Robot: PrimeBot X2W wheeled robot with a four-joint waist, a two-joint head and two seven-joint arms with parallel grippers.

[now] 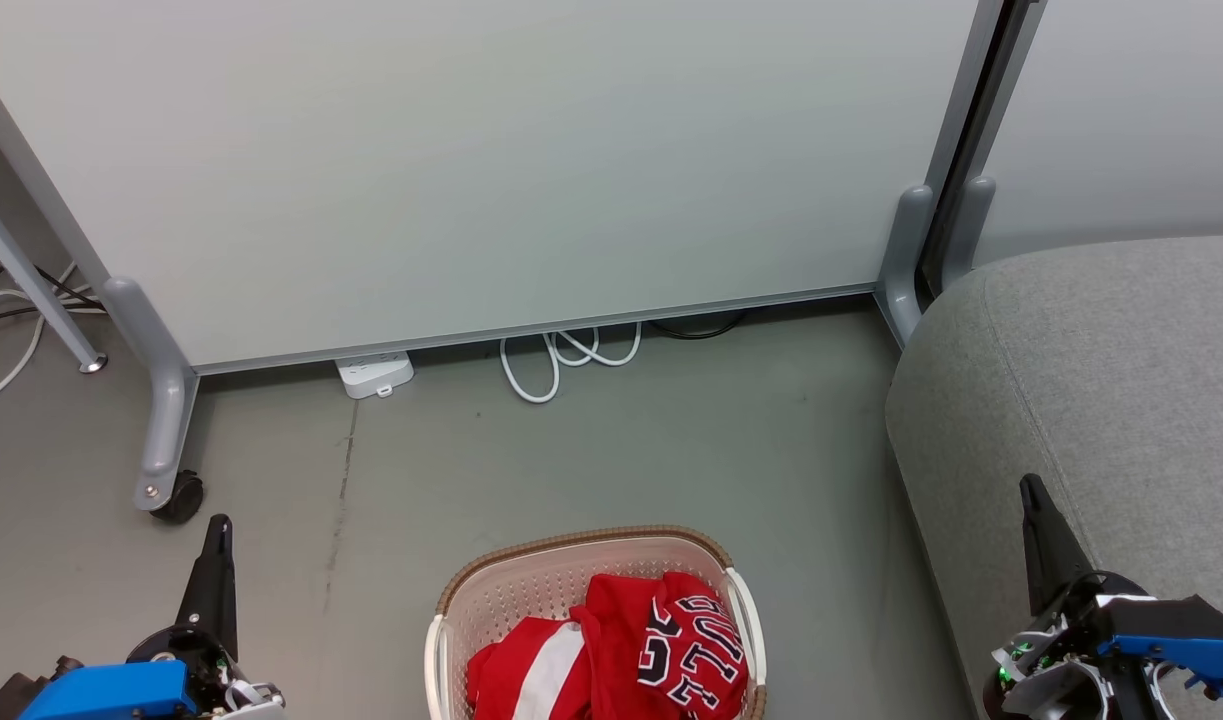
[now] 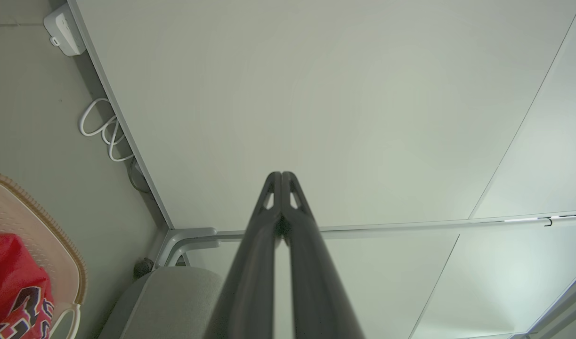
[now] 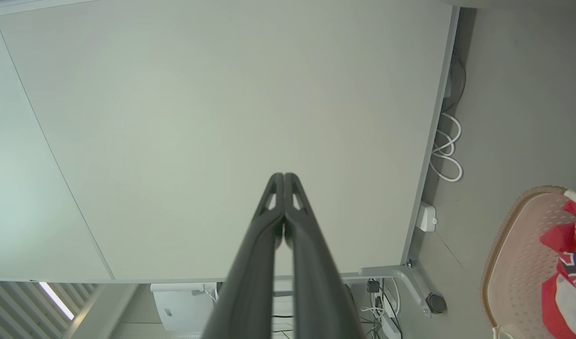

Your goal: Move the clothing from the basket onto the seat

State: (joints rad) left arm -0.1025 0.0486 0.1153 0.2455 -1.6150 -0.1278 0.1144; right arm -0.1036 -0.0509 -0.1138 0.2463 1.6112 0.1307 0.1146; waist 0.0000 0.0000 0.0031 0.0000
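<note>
My left gripper (image 1: 218,525) and right gripper (image 1: 1029,488), each with long dark fingers, are both clenched and empty. The red white-trimmed clothing (image 1: 621,640) lies heaped in the cream perforated plastic basket (image 1: 531,590), near the grey woven-fabric seat (image 1: 1101,380). I should spread my fingers first, then pinch a high fold.

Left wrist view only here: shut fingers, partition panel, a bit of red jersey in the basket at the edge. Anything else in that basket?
Observer: Yes. The head view shows a second red garment with a broad white stripe, lying beside the jersey inside the basket.
Operator: And the other arm?
Observer: The right end effector is shut and holds nothing. In the head view it shows at lower right, overlapping the grey seat.
</note>
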